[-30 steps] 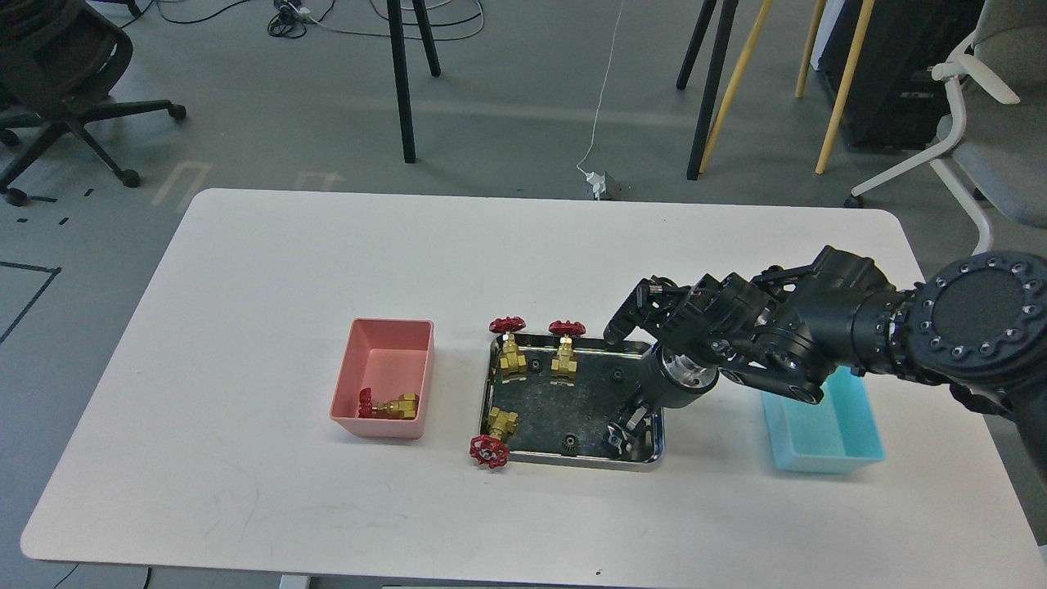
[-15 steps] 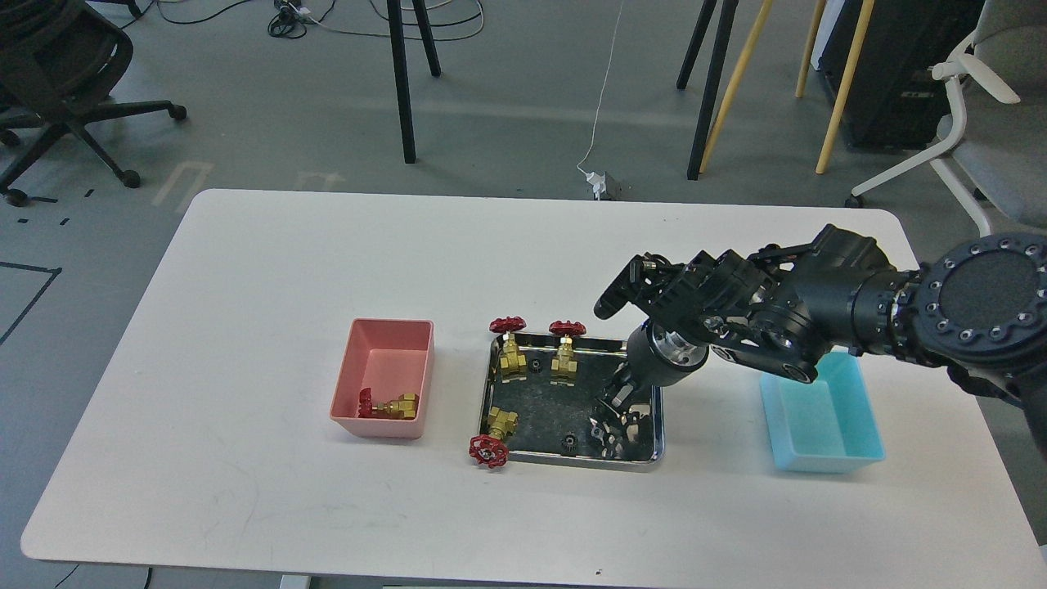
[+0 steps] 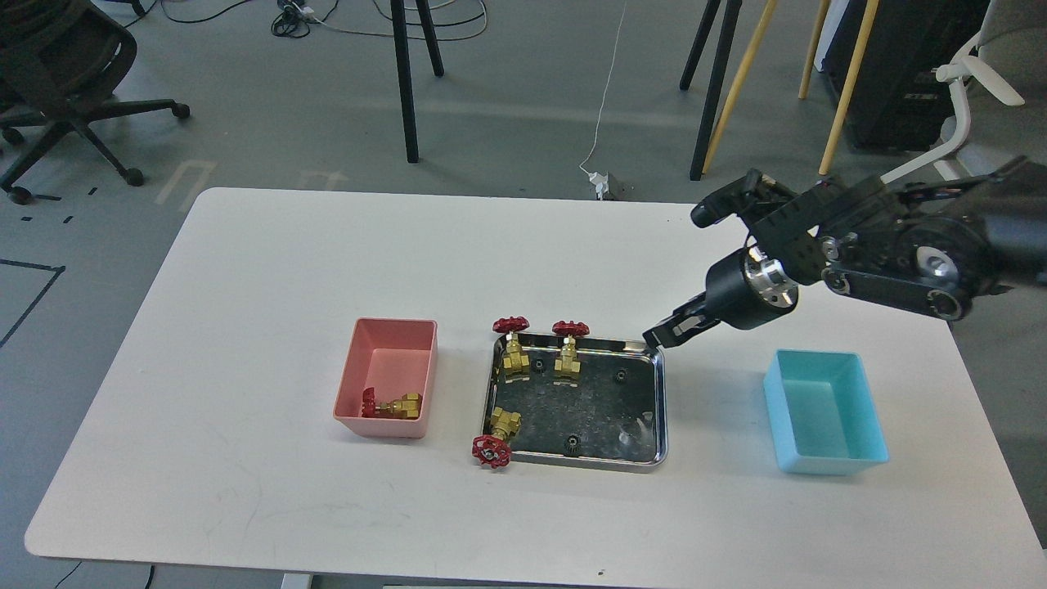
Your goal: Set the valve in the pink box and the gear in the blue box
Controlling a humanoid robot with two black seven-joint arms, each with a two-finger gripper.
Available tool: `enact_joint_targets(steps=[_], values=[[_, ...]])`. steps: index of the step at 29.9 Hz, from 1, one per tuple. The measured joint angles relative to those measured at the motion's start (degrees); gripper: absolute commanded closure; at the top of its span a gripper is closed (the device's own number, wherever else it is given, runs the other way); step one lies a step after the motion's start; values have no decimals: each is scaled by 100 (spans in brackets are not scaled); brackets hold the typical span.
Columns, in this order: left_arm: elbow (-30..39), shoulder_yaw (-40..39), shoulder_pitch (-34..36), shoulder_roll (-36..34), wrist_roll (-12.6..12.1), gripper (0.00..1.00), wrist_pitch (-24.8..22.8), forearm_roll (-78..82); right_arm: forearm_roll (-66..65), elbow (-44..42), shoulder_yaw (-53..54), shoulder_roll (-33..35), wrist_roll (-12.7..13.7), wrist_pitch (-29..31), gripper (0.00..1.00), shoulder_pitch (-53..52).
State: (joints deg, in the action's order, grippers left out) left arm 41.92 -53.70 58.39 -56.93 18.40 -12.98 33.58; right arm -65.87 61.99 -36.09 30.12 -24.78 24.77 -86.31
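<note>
My right gripper (image 3: 659,335) hangs above the table just off the far right corner of the steel tray (image 3: 586,464). Its dark fingers lie close together, and I cannot tell whether anything is between them. Three small black gears lie in the tray: one (image 3: 572,444) near the front, one (image 3: 621,375) at the back right, one (image 3: 538,365) between two valves. Two brass valves (image 3: 513,357) (image 3: 567,360) stand at the tray's back, and a third (image 3: 501,425) lies at its front left. The pink box (image 3: 395,322) holds one valve (image 3: 394,404). The blue box (image 3: 828,466) looks empty. My left gripper is out of view.
The third valve's red handwheel (image 3: 490,451) hangs over the tray's front left edge. The white table (image 3: 286,270) runs bare towards the back and left. Chairs and stand legs are on the floor beyond the far edge.
My right gripper has risen out of the tray's front right part and moved back and to the right. The blue box is now uncovered. The valves and the three visible gears have not moved.
</note>
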Motion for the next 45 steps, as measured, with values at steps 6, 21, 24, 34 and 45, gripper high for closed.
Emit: enact_joint_targets(steps=[6, 21, 24, 34, 45], values=[[1, 1, 13, 93, -12, 1, 49, 0, 4, 576, 8, 1511, 6, 1, 90, 145], [0, -1, 22, 136, -30, 1, 56, 6, -16, 414, 443, 1962, 118, -573, 38, 1519], [0, 0, 22, 138, -43, 1, 51, 8, 0, 396, 467, 1900, 122, -574, 30, 1550], [49, 2, 130, 127, -134, 1, -3, 23, 245, 475, 908, 1994, 53, -366, 22, 1244], [109, 372, 649, 925, -1215, 1, -148, 19, 3821, -739, 3645, 1401, 940, -117, 20, 926]])
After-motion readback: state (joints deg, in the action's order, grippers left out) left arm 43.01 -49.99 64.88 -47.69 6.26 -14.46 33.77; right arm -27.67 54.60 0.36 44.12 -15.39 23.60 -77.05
